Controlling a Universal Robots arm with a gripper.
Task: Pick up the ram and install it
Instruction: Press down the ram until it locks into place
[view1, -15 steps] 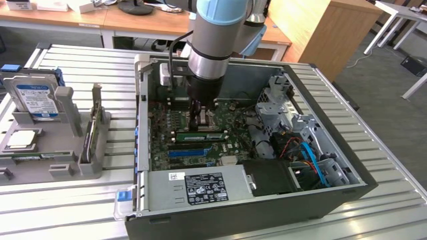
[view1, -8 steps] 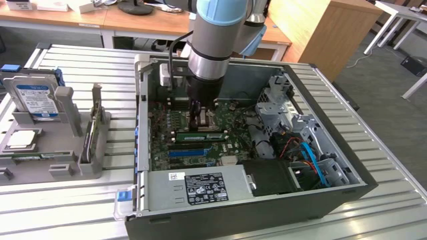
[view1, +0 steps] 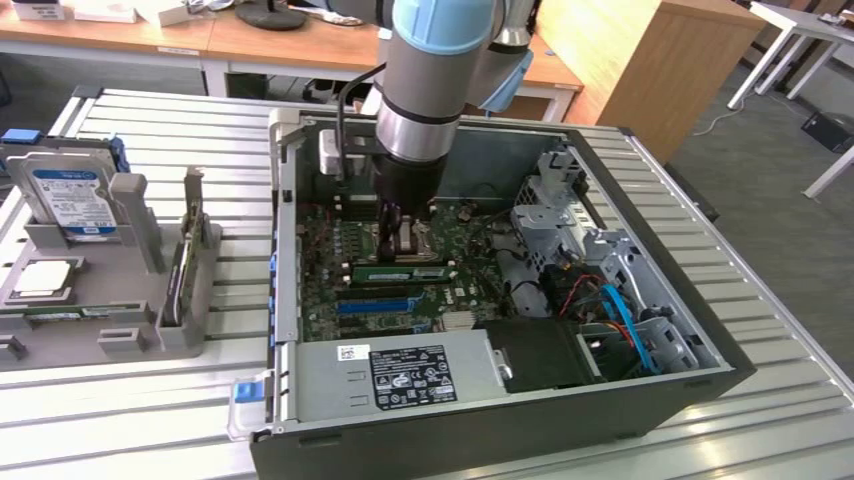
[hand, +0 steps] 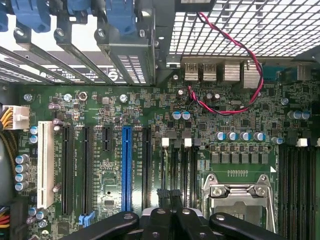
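Note:
In the exterior view my arm reaches down into the open computer case. My gripper is shut, with its tips low over the motherboard. The ram, a thin green stick with a white label, lies along a slot directly under the fingertips. I cannot tell whether the tips touch it. In the wrist view the black fingers are pressed together, with nothing visible between them, over the narrow memory slots next to the CPU socket. The stick itself is hidden beneath them.
A blue expansion slot and a white one lie beside the gripper. A power supply and a drive cage crowd the case. At the exterior view's left, a grey holder carries a blue-labelled hard drive.

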